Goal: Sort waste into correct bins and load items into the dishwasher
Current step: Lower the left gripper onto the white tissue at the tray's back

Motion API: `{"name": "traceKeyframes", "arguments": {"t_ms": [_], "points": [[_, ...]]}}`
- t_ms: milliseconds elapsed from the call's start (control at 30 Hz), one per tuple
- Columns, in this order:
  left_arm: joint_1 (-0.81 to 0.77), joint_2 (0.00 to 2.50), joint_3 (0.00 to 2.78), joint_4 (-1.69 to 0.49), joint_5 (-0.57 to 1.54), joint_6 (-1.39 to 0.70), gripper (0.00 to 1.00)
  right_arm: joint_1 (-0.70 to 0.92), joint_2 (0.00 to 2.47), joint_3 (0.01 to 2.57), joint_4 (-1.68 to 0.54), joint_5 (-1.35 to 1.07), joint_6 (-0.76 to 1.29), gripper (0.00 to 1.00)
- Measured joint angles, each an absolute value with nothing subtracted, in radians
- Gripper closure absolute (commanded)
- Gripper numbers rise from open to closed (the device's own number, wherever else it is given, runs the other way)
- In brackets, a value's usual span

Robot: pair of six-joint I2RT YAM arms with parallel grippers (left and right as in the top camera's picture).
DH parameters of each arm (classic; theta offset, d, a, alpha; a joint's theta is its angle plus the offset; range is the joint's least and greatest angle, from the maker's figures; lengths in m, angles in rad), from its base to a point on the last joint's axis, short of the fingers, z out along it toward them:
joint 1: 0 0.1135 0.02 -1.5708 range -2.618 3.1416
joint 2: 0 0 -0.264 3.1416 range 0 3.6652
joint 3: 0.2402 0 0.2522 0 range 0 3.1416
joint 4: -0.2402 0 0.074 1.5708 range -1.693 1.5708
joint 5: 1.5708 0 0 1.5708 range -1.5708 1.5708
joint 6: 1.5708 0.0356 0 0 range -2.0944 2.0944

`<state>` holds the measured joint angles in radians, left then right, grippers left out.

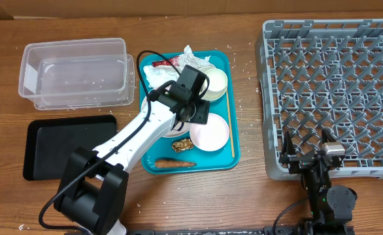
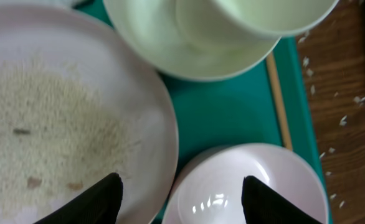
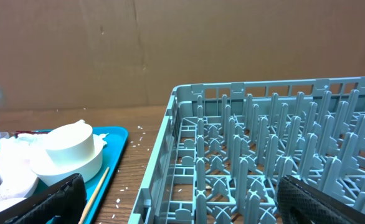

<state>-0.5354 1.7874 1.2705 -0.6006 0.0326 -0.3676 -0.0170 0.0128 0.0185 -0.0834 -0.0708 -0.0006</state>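
Left tool point(image 2: 184, 200): nearest item in the left wrist view. Its dark fingertips are spread wide with nothing between them, low over the teal tray point(image 2: 232, 106). One fingertip hangs at 7 o'clock over the rim of the plate point(image 2: 157, 118), the other at 5 o'clock over the near bowl point(image 2: 232, 168). Contact with either cannot be told.

Plate: round, white and rigid, lying flat on the tray with rice grains point(image 2: 52, 118) smeared across its face. Judged moderately heavy, glossy and chip-prone. Best taken at the rim, one finger above and one beneath, and emptied before loading.

Near bowl: small, white and empty, almost touching the plate. Judged light, hard and slippery. The wall suits a pinch, one finger inside and one outside.

Far bowl point(image 2: 170, 50): at 12 o'clock on the tray, with a cup point(image 2: 251, 15) nested in it. The stack is likely to shift if tilted.

Dish rack point(image 1: 335, 91): at 3 o'clock on the desk point(image 1: 257, 196), no dishes in it.

Clear tub point(image 1: 74, 72): at 10 o'clock. Black tray point(image 1: 67, 147): at 8 o'clock.

Right tool point(image 1: 306, 149): fingers wide apart and empty, at the rack's 6 o'clock edge.
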Motion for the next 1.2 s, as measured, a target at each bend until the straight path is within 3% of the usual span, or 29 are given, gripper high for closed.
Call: {"name": "traceKeyframes", "arguments": {"t_ms": [200,567,800,1200], "points": [[-0.535,1.787,1.271,-0.437,-0.032,-0.368,0.32,-0.017,0.013,0.019,-0.083,-0.070,-0.001,0.00],[-0.456,1.787,1.271,-0.192,-0.342,-0.368,0.30,-0.017,0.013,0.019,-0.083,-0.071,0.000,0.00],[-0.280,1.794,1.272,-0.119,-0.280,-0.368,0.28,-0.017,0.013,0.019,-0.083,-0.071,-0.001,0.00],[-0.289,1.982,1.273,-0.056,-0.190,-0.424,0.28,-0.017,0.013,0.019,-0.083,-0.070,-0.001,0.00]]}}
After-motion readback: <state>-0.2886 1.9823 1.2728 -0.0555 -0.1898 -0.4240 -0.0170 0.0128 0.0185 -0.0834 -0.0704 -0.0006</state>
